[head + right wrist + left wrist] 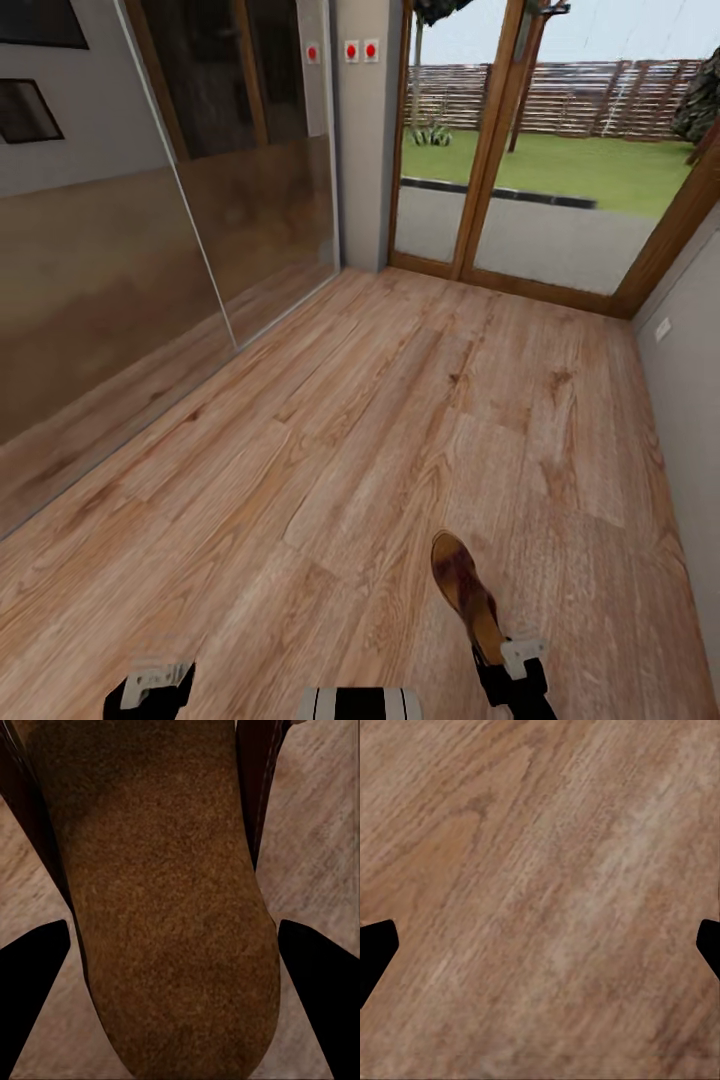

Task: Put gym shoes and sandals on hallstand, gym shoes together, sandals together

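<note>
Your right hand (508,668) is clamped on one brown sandal (466,590) at its heel end, lower right of frame, above the corridor floor (400,400). It looks light and flexible, so grip the heel end. Left hand (150,685) is apart, empty.

Sandal (465,585) heel behind right gripper (512,668) (arms cut off below)
</note>
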Motion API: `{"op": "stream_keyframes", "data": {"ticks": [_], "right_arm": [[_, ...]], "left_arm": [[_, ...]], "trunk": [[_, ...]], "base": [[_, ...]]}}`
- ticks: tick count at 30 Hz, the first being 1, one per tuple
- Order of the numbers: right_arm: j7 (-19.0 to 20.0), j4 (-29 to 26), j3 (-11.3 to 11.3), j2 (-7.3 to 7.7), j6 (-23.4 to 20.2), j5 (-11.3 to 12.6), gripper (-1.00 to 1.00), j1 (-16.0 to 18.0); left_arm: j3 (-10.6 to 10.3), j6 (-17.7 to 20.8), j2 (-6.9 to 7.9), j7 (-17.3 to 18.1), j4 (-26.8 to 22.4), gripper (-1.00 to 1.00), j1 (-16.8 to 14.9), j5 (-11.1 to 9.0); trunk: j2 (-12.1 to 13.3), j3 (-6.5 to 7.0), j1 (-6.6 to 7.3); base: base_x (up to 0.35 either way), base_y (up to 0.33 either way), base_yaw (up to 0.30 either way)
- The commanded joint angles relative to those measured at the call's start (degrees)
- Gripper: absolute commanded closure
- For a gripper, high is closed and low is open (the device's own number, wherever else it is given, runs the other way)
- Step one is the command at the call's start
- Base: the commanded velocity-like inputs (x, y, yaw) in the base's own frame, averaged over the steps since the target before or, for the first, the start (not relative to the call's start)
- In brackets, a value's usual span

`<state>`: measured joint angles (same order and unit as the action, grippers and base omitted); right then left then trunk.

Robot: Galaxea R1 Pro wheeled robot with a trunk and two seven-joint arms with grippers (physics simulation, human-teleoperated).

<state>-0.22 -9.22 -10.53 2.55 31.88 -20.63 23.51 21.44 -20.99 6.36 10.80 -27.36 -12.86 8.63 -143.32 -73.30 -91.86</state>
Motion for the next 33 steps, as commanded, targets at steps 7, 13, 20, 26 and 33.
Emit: {"op": "stream_keyframes", "data": {"ticks": [7, 13, 20, 26, 33], "right_arm": [[0.05, 3.25, -0.42, 0.09, 2.13, -0.22, 1.0, -0.31], [0.05, 3.32, -0.45, 0.09, 2.14, -0.2, 1.0, -0.31], [0.05, 3.33, -0.45, 0.17, 2.14, -0.2, 1.0, -0.31], [0.05, 3.25, -0.53, 0.25, 2.14, -0.12, 1.0, -0.31], [0.05, 3.16, -0.62, 0.35, 2.14, -0.1, 1.0, -0.32]], "left_arm": [[1.01, -5.65, 0.17, 0.28, 4.92, -1.0, 0.63, 0.6], [0.98, -5.78, 0.15, 0.28, 5.02, -1.0, 0.64, 0.6], [0.97, -5.79, 0.06, 0.29, 5.1, -1.0, 0.64, 0.6], [0.97, -5.79, -0.18, 0.29, 5.12, -1.0, 0.64, 0.6], [0.97, -5.77, -0.28, 0.34, 5.12, -1.0, 0.64, 0.6]], "trunk": [[0.08, 2.16, 0.19], [2.49, 3.78, 1.51], [5.3, 5.66, 3.05], [7.7, 7.27, 4.36], [10.51, 9.16, 5.9]], "base": [[0.0, 0.0, -0.01], [0.0, 0.0, 0.0], [0.0, 0.0, 0.0], [0.0, 0.0, 0.0], [0.0, 0.0, 0.0]]}}
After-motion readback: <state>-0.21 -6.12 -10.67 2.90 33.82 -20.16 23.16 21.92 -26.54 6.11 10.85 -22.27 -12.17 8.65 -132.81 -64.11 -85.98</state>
